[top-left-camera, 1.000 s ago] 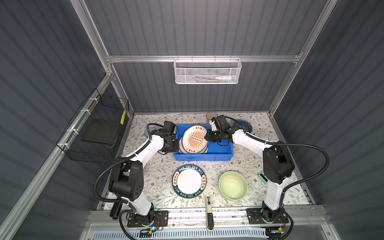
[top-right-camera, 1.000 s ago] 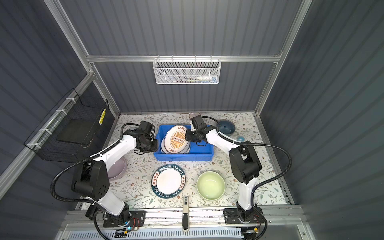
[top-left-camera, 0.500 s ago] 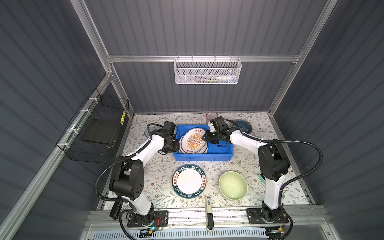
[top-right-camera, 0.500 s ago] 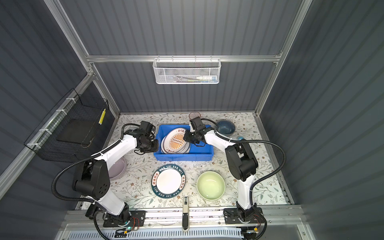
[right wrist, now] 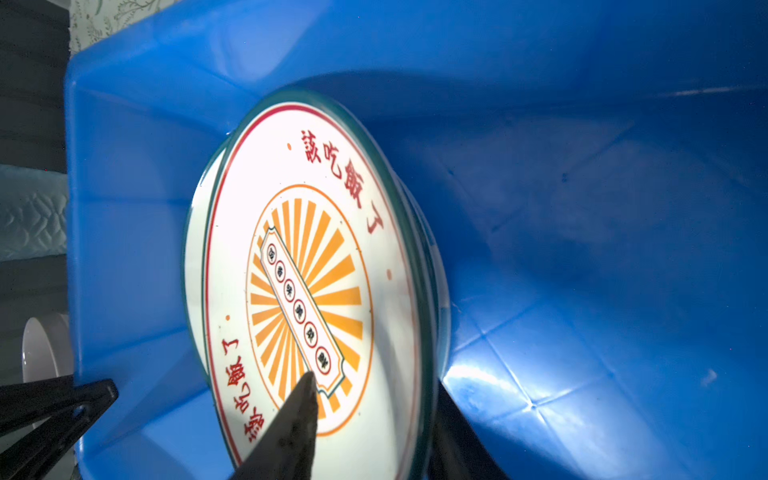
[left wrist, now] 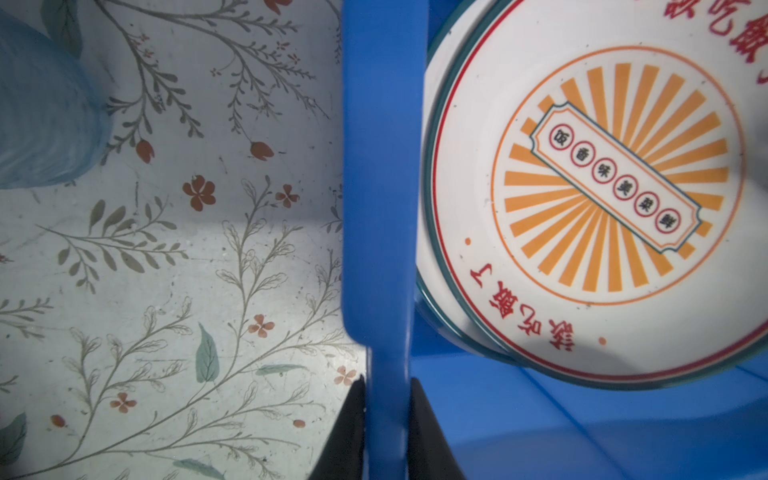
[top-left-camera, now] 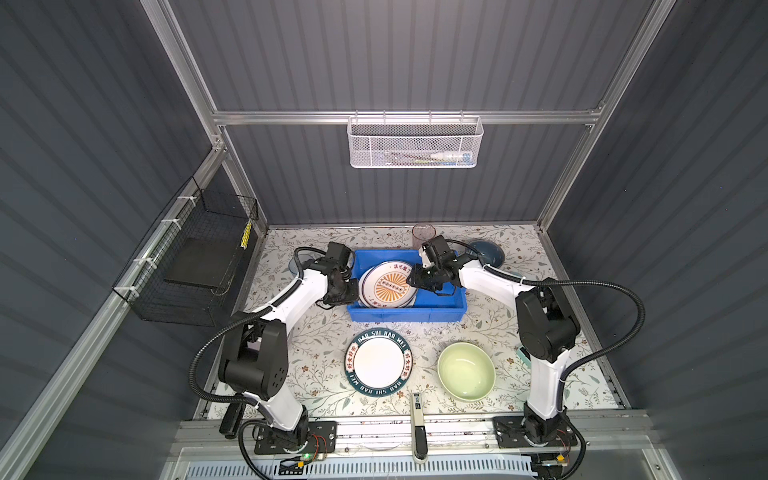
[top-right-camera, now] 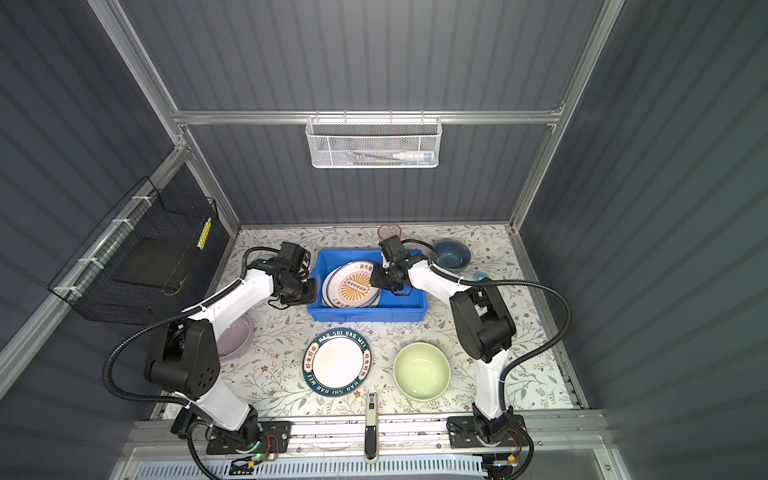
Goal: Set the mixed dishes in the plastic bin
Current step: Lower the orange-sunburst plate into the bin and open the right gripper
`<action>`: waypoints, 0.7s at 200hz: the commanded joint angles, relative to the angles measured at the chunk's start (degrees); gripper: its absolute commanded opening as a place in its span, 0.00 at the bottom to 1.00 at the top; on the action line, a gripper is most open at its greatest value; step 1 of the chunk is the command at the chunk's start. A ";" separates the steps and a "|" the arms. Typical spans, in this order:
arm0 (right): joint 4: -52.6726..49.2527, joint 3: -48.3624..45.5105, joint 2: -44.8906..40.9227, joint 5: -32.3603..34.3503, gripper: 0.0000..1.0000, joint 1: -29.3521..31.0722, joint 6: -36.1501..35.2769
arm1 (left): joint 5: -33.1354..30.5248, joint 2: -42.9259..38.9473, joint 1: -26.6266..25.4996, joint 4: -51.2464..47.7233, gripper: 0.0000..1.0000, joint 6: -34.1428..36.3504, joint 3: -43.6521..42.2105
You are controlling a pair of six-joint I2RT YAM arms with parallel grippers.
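The blue plastic bin (top-left-camera: 407,313) (top-right-camera: 365,313) stands mid-table. In it an orange-sunburst plate (top-left-camera: 388,286) (right wrist: 299,257) lies tilted over a dark-rimmed plate (left wrist: 428,266). My left gripper (top-left-camera: 351,286) (left wrist: 386,380) is shut on the bin's left wall (left wrist: 384,208). My right gripper (top-left-camera: 415,278) (right wrist: 374,380) is open astride the sunburst plate's rim, one finger over its face and one behind it. Outside the bin stand a green lettered plate (top-left-camera: 377,364), a pale green bowl (top-left-camera: 466,371), a grey-blue bowl (top-left-camera: 486,251), a pink tumbler (top-left-camera: 423,232), a lilac bowl (top-right-camera: 235,338) and a blue tumbler (left wrist: 41,104).
A white mesh basket (top-left-camera: 414,143) hangs on the back wall and a black wire basket (top-left-camera: 199,257) on the left wall. A slim tool (top-left-camera: 417,419) lies at the front edge. A small teal object (top-right-camera: 481,275) sits near the right arm.
My right gripper's jaws have opened off the sunburst plate, and the plate has sunk lower into the bin. The left gripper has kept its hold on the bin wall.
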 commanded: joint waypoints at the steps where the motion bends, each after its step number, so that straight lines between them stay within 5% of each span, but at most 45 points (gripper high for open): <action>1: -1.88 1.40 1.50 1.75 0.45 0.75 -1.65 | 1.19 -0.23 0.48 -0.14 0.20 -0.26 1.75; 140: -5.94 0.02 -5.33 3.88 0.59 1.43 -6.34 | -1.00 -4.98 0.46 -3.39 0.28 -0.80 2.32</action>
